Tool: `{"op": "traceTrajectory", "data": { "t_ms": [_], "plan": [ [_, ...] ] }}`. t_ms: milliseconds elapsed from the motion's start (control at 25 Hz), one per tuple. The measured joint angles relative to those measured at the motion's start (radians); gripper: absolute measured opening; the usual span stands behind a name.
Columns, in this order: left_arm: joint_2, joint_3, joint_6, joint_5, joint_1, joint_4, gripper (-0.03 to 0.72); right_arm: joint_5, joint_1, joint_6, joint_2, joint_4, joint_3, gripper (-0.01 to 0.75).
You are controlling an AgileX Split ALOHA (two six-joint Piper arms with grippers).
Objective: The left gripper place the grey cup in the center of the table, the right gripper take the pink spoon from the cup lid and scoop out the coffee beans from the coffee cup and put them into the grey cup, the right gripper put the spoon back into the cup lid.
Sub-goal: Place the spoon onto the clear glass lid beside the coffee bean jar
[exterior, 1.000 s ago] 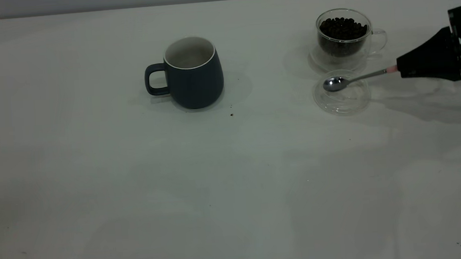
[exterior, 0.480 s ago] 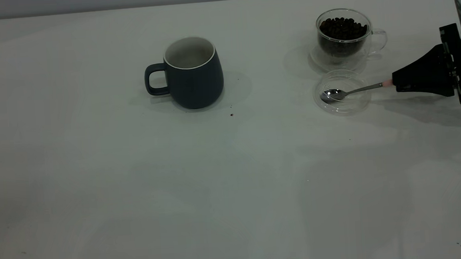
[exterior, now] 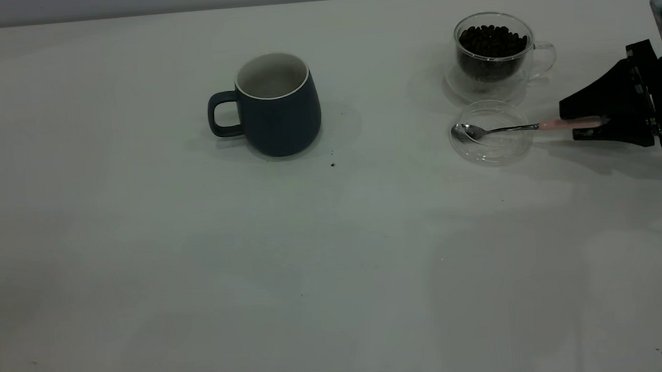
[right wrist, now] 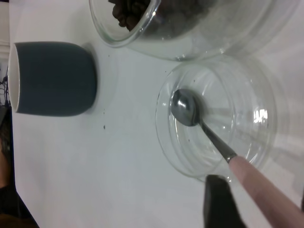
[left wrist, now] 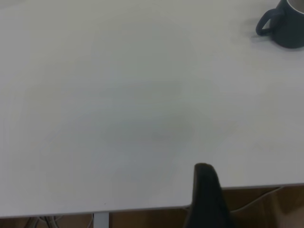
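Exterior view: right gripper (exterior: 583, 126) at right edge, jaws now spread around the pink spoon (exterior: 511, 129) handle. A second ago the spoon hung pinched above the cup lid (exterior: 491, 133); now its bowl rests in the lid, so the return looks done. Grey cup (exterior: 276, 105) upper centre, coffee cup (exterior: 493, 52) with coffee beans (exterior: 491, 41) upper right. Tabletop (exterior: 198, 274) open below.

Left wrist view: left gripper (left wrist: 206, 197) parked near the tabletop edge, jaw state unclear.

Right wrist view: spoon bowl inside lid; retreat path clear.
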State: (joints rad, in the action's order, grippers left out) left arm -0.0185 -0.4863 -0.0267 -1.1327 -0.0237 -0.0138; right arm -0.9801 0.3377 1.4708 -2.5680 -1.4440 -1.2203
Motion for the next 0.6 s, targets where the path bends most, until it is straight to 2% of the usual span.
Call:
{"op": "traceTrajectory", "data": {
  "t_ms": [240, 600],
  "plan": [
    [0.0, 0.0, -0.001, 0.0, 0.0, 0.0, 0.565, 0.014, -0.009, 0.066, 0.0, -0.046, 0.0, 0.586],
    [0.0, 0.0, -0.001, 0.0, 0.0, 0.0, 0.565, 0.122, -0.035, 0.225, 0.019, -0.192, 0.0, 0.591]
  ]
}}
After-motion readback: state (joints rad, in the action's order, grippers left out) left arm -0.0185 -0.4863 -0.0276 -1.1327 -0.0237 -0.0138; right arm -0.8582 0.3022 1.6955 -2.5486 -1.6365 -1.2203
